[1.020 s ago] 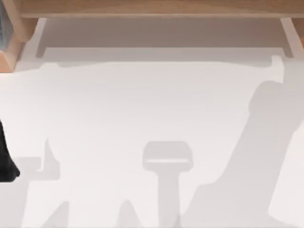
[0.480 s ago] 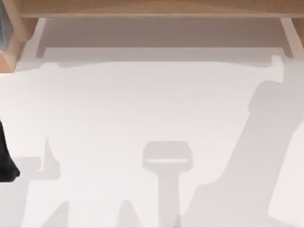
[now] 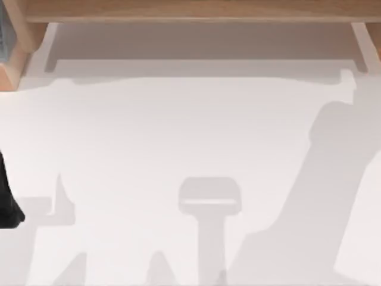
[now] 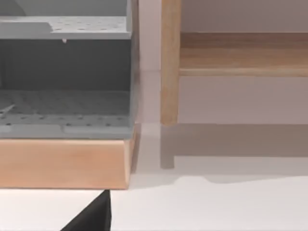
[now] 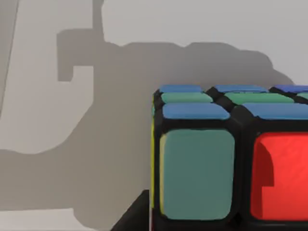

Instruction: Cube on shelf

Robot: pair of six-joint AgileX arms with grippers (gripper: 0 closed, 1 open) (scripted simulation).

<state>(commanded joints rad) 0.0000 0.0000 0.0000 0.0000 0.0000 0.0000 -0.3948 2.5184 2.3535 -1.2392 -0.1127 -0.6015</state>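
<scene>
Cube [image 5: 231, 159] right up close in my right wrist view, sitting over the white table [image 5: 192, 33] with a broad grey shadow spread behind it. I see a teal-green sticker and a red one on the near face, blue and green ones on the face above, a sliver of yellow down one edge, all framed by the black grid. A dark wedge of my right arm pokes in just beside the cube's lower corner; whether my right fingers are apart or clamped on the cube, I cannot tell.

From the top view, the shelf [image 3: 190, 11] runs along the far edge, a long light-brown board on wooden supports, and its shadow falls on the table below it. Grey shadows of both arms lie across the white surface. A dark bit of my left arm [image 3: 8, 205] sits at the left edge of the table, near side.

My left wrist view looks toward the shelf's wooden upright [image 4: 170, 62] and board, with a grey perforated rack [image 4: 65, 72] on a wooden base [image 4: 65, 163] just beside it. A black tip of my left gripper [image 4: 94, 216] shows at the edge; its state I cannot tell.
</scene>
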